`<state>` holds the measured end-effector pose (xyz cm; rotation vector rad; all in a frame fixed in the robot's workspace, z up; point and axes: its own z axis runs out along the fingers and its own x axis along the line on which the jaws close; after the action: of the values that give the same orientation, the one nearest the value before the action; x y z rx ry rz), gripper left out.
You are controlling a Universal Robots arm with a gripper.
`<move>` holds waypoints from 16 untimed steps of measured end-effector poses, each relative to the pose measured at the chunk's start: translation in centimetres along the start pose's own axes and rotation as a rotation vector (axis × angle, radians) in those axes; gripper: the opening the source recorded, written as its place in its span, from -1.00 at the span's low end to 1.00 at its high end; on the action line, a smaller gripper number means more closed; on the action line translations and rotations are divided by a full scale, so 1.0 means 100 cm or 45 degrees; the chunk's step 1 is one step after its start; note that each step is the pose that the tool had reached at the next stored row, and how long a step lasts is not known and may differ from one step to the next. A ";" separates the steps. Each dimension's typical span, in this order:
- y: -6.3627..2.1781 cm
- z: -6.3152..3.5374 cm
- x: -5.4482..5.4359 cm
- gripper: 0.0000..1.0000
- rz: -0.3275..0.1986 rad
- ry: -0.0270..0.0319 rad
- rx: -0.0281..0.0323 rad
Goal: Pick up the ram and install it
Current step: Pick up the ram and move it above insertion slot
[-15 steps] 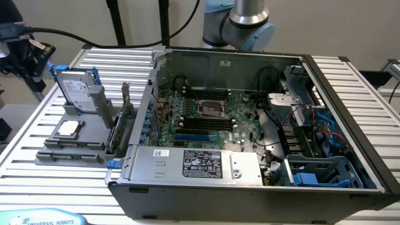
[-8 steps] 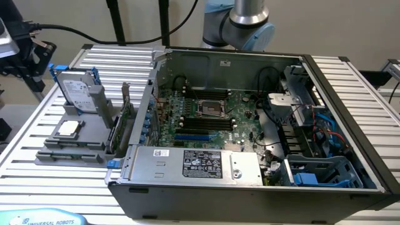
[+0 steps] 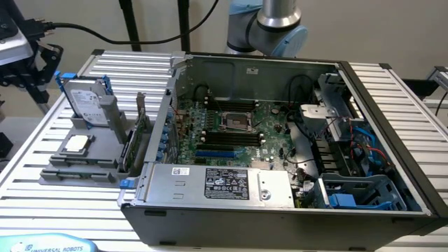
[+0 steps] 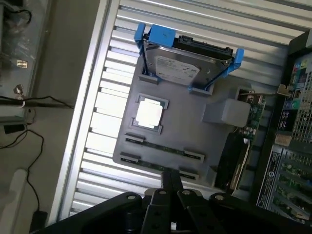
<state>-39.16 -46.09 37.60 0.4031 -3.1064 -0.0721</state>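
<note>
Two rams lie flat in holders at the front of a grey fixture tray [image 3: 105, 139], green and thin; one ram [image 3: 77, 169] [image 4: 163, 147] sits beside the other ram [image 4: 155, 165]. In the wrist view my gripper [image 4: 171, 184] hangs well above the tray, over its ram end, with the dark fingers [image 4: 168, 181] drawn together and nothing between them. The open computer case [image 3: 280, 210] stands to the exterior view's right of the tray. Its motherboard shows black memory slots [image 3: 231, 137] below the empty CPU socket [image 3: 234, 121].
The tray also carries a hard drive in a blue bracket [image 3: 91, 105] [image 4: 183, 68], a CPU chip [image 3: 75, 143] [image 4: 148, 113] and an upright expansion card [image 3: 138, 134] [image 4: 243, 141]. The slatted aluminium table [image 3: 63, 210] ends near cables and gear [image 4: 19, 97]. The arm's base [image 3: 269, 26] stands behind the case.
</note>
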 end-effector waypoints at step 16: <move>0.0000 0.0004 0.000 -0.79 -0.370 0.0173 0.0009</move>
<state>-39.16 -46.10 37.56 0.8468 -3.0090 -0.0693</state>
